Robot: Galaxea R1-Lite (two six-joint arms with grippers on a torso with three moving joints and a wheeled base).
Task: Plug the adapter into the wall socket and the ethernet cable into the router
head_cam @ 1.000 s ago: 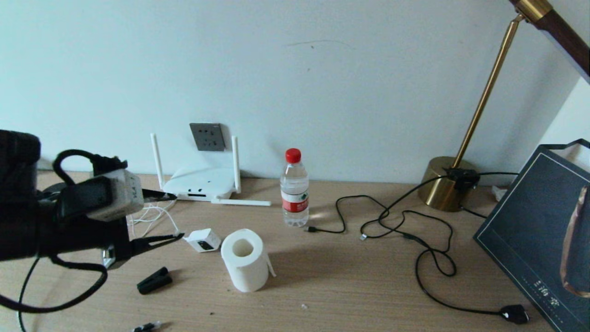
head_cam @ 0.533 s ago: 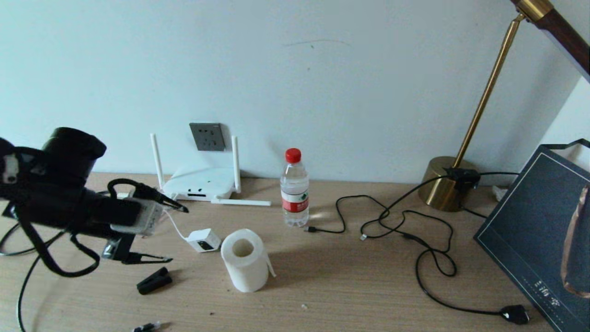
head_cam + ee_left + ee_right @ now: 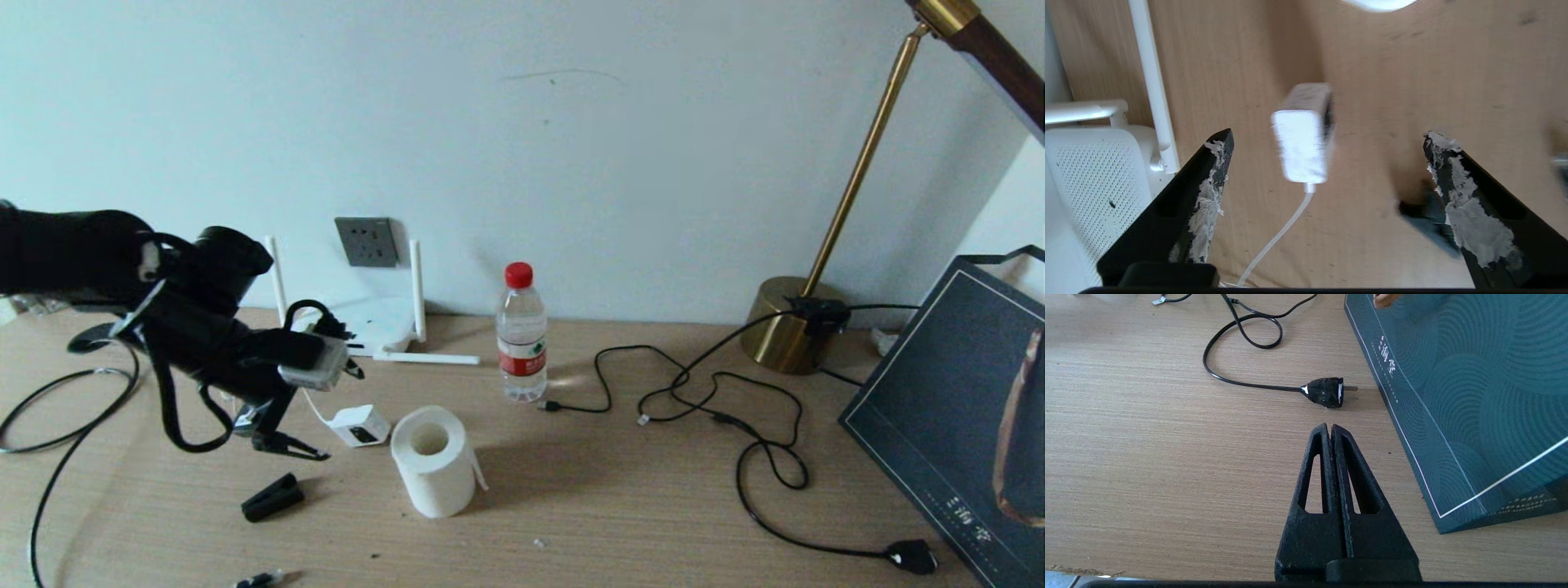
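Observation:
The white cube adapter (image 3: pixel 359 425) lies on the desk with its thin white cord trailing toward the router (image 3: pixel 371 320). My left gripper (image 3: pixel 343 413) hovers just left of it, open and empty. In the left wrist view the adapter (image 3: pixel 1303 136) sits between the wide-spread fingers of the left gripper (image 3: pixel 1327 136), below them on the wood. The dark grey wall socket (image 3: pixel 367 242) is on the wall behind the router. A small clear-tipped plug (image 3: pixel 260 580) of the ethernet cable lies at the front edge. My right gripper (image 3: pixel 1329 427) is shut and empty above bare desk, out of the head view.
A black clip (image 3: pixel 273 496) and a toilet roll (image 3: pixel 434 461) lie close to the adapter. A water bottle (image 3: pixel 522 335), thin black cables (image 3: pixel 735 408), a brass lamp base (image 3: pixel 788 327) and a dark gift bag (image 3: pixel 955 408) stand further right. A black two-pin plug (image 3: pixel 1326 392) lies ahead of the right gripper.
My left arm has swung right and forward, away from the camera, bringing the open gripper down beside the adapter. Nothing on the desk has moved.

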